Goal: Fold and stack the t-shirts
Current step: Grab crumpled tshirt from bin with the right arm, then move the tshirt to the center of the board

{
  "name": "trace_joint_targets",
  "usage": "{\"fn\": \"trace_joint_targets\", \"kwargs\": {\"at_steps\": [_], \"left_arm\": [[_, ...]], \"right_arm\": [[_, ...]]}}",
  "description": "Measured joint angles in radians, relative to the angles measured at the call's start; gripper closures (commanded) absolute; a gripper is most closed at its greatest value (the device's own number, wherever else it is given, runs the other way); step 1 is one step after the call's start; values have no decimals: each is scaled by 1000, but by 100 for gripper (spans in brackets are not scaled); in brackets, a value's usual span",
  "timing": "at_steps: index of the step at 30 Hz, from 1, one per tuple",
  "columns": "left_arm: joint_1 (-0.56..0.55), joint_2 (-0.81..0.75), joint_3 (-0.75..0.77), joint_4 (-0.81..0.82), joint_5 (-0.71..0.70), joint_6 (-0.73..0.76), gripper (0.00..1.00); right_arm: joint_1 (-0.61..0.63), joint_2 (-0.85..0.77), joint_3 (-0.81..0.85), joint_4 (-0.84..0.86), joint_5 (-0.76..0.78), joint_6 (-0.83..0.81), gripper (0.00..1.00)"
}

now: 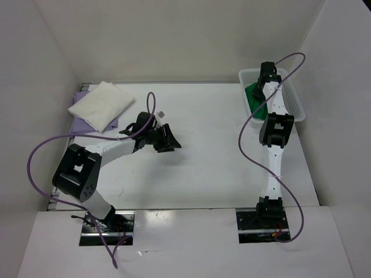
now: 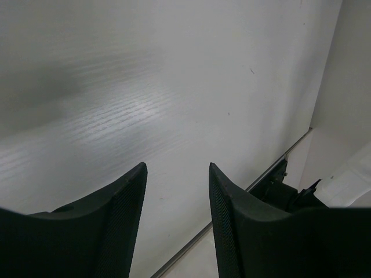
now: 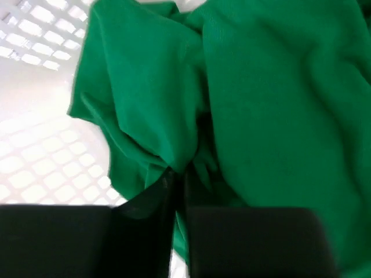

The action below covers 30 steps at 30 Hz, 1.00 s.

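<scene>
Extracting the green t-shirt (image 3: 261, 116) from the white mesh basket (image 1: 297, 107) is judged to be the step in hand. The shirt lies crumpled inside the basket at the far right of the table (image 1: 203, 145), partly hidden in the top view by the right arm (image 1: 272, 130) reaching over it. In the right wrist view, the right jaws are clenched on a narrow fold of the green cloth, with almost no gap between them. The left jaws are released and hold nothing, poised above bare table near the centre-left. The cream t-shirt (image 1: 103, 104) lies folded on top of the lavender t-shirt (image 1: 81, 120) at the far left corner, well apart from the basket.

Probable faults from this state:

- **Slip:** the pinch takes only a thin ridge of fabric, so the weight of the shirt may pull it free during a lift.
- **Snag:** loose cloth rests against the basket mesh (image 3: 35, 162), so a low or sideways pull may catch there and drag or tip the light basket.
- **Tangle:** the shirt is bunched, and which part is gripped cannot be told, so it may come out twisted and be hard to spread flat.
- **Disturbed stack:** the left arm (image 1: 110, 152) sits near the folded pair, so a careless sweep could shift them.
</scene>
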Motion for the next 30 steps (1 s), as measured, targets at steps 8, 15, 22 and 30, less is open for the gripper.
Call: {"fn": "trace_joint_targets", "kwargs": {"at_steps": [8, 15, 22, 30], "left_arm": [[0, -24, 0, 2, 0, -24, 45], [29, -23, 84, -24, 5, -24, 43], [165, -23, 139, 11, 38, -75, 41], [423, -50, 51, 25, 44, -121, 35]], "right_arm": [[15, -28, 109, -55, 1, 24, 100], [74, -328, 18, -61, -56, 34, 100], [296, -953, -268, 171, -225, 76, 100], [321, -1128, -213, 505, -645, 234, 100]]}}
